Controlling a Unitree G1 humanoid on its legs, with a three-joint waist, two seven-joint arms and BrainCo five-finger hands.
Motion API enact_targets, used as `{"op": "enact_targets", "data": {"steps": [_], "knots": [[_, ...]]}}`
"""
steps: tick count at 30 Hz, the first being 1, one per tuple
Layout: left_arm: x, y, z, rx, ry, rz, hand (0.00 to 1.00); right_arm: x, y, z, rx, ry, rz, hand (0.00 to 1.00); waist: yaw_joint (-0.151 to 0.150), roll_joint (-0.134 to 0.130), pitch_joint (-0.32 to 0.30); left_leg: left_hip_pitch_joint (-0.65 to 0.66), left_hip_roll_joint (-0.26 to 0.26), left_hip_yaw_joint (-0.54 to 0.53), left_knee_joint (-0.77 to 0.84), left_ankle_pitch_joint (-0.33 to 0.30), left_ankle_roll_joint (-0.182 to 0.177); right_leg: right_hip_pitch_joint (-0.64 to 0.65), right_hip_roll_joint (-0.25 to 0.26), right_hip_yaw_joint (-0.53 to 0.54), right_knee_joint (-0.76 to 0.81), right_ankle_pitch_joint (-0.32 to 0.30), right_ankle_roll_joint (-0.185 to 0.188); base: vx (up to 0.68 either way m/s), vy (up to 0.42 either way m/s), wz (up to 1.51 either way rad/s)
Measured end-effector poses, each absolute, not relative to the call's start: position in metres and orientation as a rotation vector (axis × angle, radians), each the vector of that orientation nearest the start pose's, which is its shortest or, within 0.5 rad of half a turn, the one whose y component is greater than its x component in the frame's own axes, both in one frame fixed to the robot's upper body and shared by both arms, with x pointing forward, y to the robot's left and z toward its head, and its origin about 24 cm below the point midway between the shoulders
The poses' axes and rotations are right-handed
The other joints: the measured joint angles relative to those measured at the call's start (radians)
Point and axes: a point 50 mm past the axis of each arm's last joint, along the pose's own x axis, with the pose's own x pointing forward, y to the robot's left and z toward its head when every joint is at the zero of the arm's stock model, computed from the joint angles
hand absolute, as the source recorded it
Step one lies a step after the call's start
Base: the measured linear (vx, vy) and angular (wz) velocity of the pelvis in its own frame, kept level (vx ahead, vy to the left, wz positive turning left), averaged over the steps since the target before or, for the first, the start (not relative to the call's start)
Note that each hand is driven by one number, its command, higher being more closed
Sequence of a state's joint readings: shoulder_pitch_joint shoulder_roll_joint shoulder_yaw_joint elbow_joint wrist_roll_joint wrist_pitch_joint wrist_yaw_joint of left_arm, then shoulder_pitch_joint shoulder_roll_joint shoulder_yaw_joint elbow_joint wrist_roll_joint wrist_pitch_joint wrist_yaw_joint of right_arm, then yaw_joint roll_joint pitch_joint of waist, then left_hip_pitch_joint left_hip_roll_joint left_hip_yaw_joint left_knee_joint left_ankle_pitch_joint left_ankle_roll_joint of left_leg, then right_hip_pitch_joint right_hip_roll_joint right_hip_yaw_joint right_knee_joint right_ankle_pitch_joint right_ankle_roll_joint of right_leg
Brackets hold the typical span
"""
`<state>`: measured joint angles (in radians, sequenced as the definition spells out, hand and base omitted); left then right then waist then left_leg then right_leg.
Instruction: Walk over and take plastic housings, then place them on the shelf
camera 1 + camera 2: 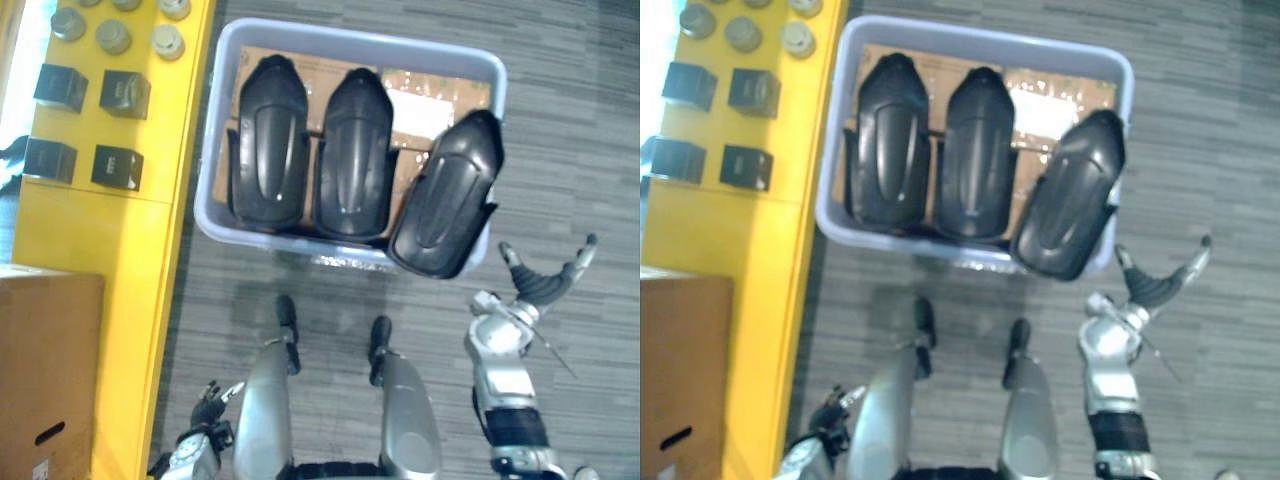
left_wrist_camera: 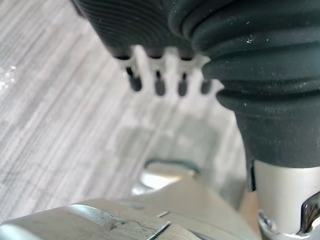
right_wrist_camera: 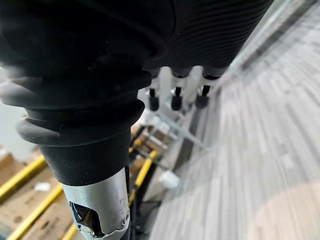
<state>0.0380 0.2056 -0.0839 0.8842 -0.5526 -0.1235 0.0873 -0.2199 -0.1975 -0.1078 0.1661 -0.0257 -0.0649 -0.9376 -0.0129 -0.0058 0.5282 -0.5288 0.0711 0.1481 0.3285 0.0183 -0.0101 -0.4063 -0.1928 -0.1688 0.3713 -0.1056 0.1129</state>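
Nearest, at lower left beside the yellow shelf [image 1: 130, 250]: left hand [image 1: 205, 400], fingers [image 2: 159, 85] straight and slack, empty, hanging over the grey striped floor [image 1: 570, 130]. On the near end of the shelf top: brown cardboard box [image 1: 45, 370] with a slot handle.

Slightly farther, at right: right hand [image 1: 545, 282], thumb and fingers spread apart, grasping nothing, near the tub's near right corner and apart from it.

Ahead, on the floor just beside the shelf: pale grey tub [image 1: 350, 38], bottom lined with a cardboard sheet [image 1: 440, 90].

Inside the tub, in neither hand: left housing [image 1: 268, 140] and middle housing [image 1: 355, 150], black plastic, side by side, lengthwise, narrow rounded ends toward the far wall. Right housing [image 1: 447, 195], same kind, tilted, wide end lying over the near rim at the right corner and jutting past it.

Farther along the shelf top: four black boxes [image 1: 125, 93] in two rows.

Farthest: grey round caps [image 1: 113, 37], clustered at the shelf's far end.
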Motion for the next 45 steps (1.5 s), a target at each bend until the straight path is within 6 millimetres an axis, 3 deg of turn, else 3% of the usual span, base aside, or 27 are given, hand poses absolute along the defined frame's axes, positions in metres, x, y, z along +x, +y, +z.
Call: {"op": "enact_targets", "data": {"steps": [8, 15, 24, 35, 45], "knots": [[0.153, 0.22, -0.128, -0.236, 0.781, 0.363, 0.0, 0.289, -0.251, 0.088, -0.131, -0.177, -1.048, 0.0, 0.01, 0.003, 0.0, -0.033, -0.012, -0.035, 0.014, 0.001, -0.001, -0.014, -0.013, -0.027, 0.025, -0.009, -0.002, 0.03, -0.003, 0.12], [0.158, 0.211, -0.128, -0.252, 0.797, 0.341, 0.0, 0.3, -0.27, 0.118, -0.16, -0.268, -1.061, 0.0, 0.028, 0.039, 0.014, -0.052, -0.029, -0.054, 0.031, -0.003, 0.008, -0.015, -0.032, -0.051, 0.04, -0.018, 0.001, 0.01, 0.014, 0.1], [0.159, 0.209, -0.128, -0.254, 0.801, 0.321, 0.0, 0.306, -0.272, 0.138, -0.179, -0.356, -1.015, 0.0, 0.034, 0.049, 0.015, -0.069, -0.027, -0.054, 0.066, -0.017, 0.012, -0.024, -0.035, -0.05, 0.056, -0.028, 0.002, 0.0, 0.001, 0.01], [0.16, 0.197, -0.13, -0.288, 0.804, 0.304, 0.0, 0.305, -0.288, 0.121, -0.189, -0.213, -1.06, 0.0, 0.049, 0.109, 0.014, -0.073, -0.028, -0.055, 0.066, -0.017, 0.012, -0.031, -0.035, -0.049, 0.06, -0.028, 0.003, 0.0, 0.0, 0.0], [0.161, 0.195, -0.13, -0.299, 0.803, 0.296, 0.0, 0.319, -0.303, 0.118, -0.163, -0.071, -1.02, 0.0, 0.057, 0.115, 0.014, -0.088, -0.031, -0.061, 0.068, -0.014, 0.013, -0.046, -0.038, -0.052, 0.077, -0.03, 0.001, 0.02, -0.006, 0.01]]}}
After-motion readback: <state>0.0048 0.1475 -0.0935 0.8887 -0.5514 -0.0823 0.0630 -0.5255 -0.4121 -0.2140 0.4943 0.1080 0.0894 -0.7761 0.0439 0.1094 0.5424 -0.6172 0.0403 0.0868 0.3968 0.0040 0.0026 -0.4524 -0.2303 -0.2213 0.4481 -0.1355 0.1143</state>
